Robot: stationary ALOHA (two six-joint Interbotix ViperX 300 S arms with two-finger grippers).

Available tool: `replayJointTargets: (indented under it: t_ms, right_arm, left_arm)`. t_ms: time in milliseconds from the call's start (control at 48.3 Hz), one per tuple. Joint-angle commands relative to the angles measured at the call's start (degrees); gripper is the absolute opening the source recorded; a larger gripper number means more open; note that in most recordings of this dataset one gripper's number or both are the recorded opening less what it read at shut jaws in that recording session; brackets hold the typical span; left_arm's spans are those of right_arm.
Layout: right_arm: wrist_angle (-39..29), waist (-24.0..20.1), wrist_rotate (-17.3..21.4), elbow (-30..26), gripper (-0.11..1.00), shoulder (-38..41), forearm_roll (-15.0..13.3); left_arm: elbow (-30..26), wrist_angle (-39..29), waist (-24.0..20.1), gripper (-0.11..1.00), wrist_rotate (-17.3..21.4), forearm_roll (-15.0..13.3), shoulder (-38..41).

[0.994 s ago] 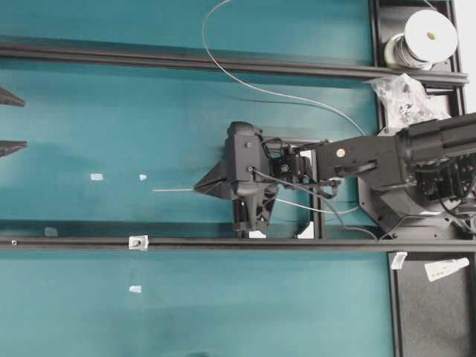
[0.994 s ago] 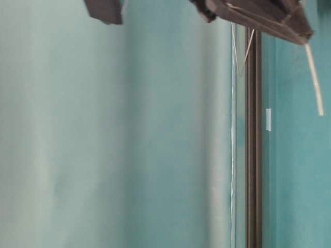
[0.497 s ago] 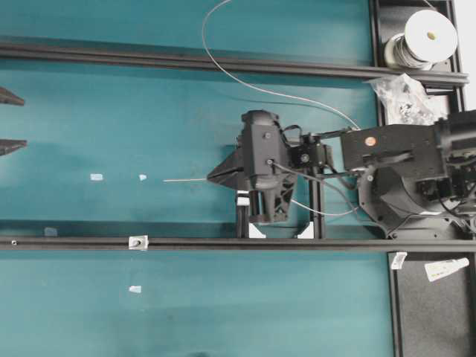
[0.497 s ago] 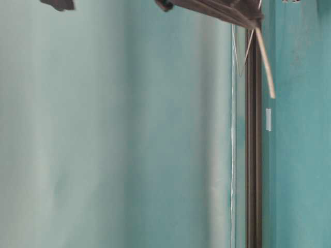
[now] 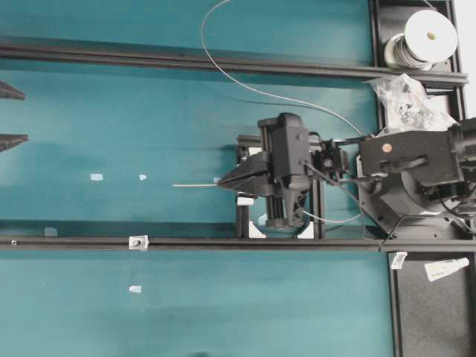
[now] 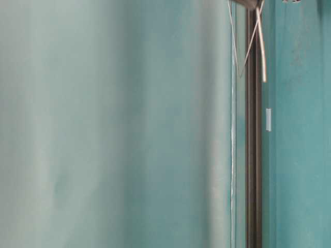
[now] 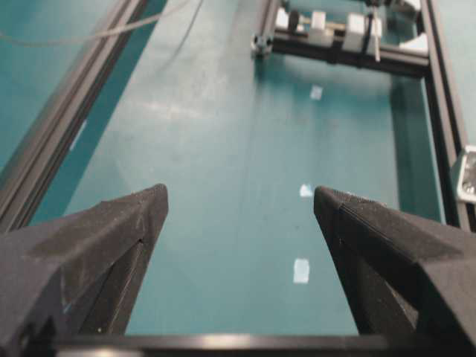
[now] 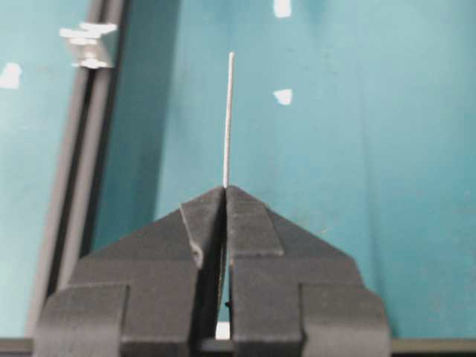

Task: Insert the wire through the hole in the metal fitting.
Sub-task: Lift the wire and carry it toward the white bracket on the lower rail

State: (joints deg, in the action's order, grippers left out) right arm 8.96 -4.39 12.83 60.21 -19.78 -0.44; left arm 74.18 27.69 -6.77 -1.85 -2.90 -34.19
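Overhead view, right claw [image 5: 221,181] pinching wire [image 5: 195,184], tip pointing left, left claw [image 7: 239,212] wide.

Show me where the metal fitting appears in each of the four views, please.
Overhead: metal fitting on the lower black rail, left of centre.
Table-level: not in it.
Left wrist: at the right edge, partly cut off.
Right wrist: top left, on the rail.
Shared landmark: that black rail.

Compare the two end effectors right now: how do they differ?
The left end effector stands wide open and empty over the teal table; the right end effector is shut on the thin silvery wire, whose tip sticks out ahead. Both are black, with wedge-shaped fingers.
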Motion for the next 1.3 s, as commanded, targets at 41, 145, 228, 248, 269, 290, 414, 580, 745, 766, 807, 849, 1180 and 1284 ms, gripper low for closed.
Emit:
replayJointTargets:
  t_ms: [41, 145, 228, 248, 269, 290, 414, 580, 745, 766, 807, 849, 1180, 1284]
  right_arm:
    - [0.18, -1.32, 0.09, -0.26, -0.01, -1.93, 1.23]
    - [-1.05, -2.29, 0.09, -0.79, -0.01, -2.20, 1.32]
    - [-1.76, -2.72, 0.09, -0.97, -0.01, -2.20, 1.23]
    - [-1.76, -2.72, 0.09, -1.05, -0.01, -2.20, 1.23]
    - [-1.85, -2.90, 0.09, -0.97, -0.01, -2.20, 1.32]
    - [-1.85, -2.99, 0.09, -0.97, -0.01, -2.20, 1.32]
    - [-1.85, -4.66, 0.18, -1.05, -0.01, -2.29, 2.20]
    - [-1.49, -7.47, 0.18, -0.97, -0.01, -2.37, 4.75]
    - [1.41, -9.23, 0.18, -0.26, -0.01, -1.85, 7.56]
    - [1.85, -9.40, 0.18, -0.18, -0.01, -1.76, 7.82]
    - [2.90, -9.76, 0.18, 0.18, -0.01, -1.41, 8.61]
    - [3.87, -10.02, 0.18, 0.62, -0.01, -1.14, 9.40]
    - [13.18, -13.71, -0.62, 2.46, -0.01, 3.78, 16.96]
    - [14.24, -14.68, -1.32, 2.11, -0.01, 5.45, 18.98]
  left_arm:
    - [-0.44, 1.67, 0.18, 0.67, -0.09, -0.18, -0.09]
    - [-0.53, 2.37, 0.70, 0.67, -0.09, -0.18, -0.09]
    - [-0.70, 2.90, 1.32, 0.67, -0.09, -0.09, -0.09]
    - [-0.70, 2.99, 1.41, 0.67, -0.09, -0.09, -0.09]
    - [-0.79, 3.16, 1.58, 0.67, -0.09, -0.09, -0.09]
    - [-0.79, 3.34, 1.76, 0.67, -0.09, -0.09, -0.09]
    - [-0.79, 4.22, 3.16, 0.67, 0.18, 0.00, 0.00]
    - [-1.14, 5.01, 4.39, 0.67, 0.35, 0.00, 2.11]
    - [-2.99, 8.70, 5.71, 0.67, 0.70, 0.18, 7.73]
    - [-3.34, 9.14, 5.89, 0.67, 0.79, 0.18, 8.53]
    - [-3.96, 10.02, 6.15, 0.67, 1.05, 0.18, 10.11]
    - [-4.48, 10.63, 6.33, 0.66, 1.41, 0.26, 11.69]
    - [-5.27, 15.03, 6.59, 0.66, 2.72, 0.26, 15.56]
    - [-5.19, 15.03, 6.68, 0.66, 2.72, 0.18, 15.12]
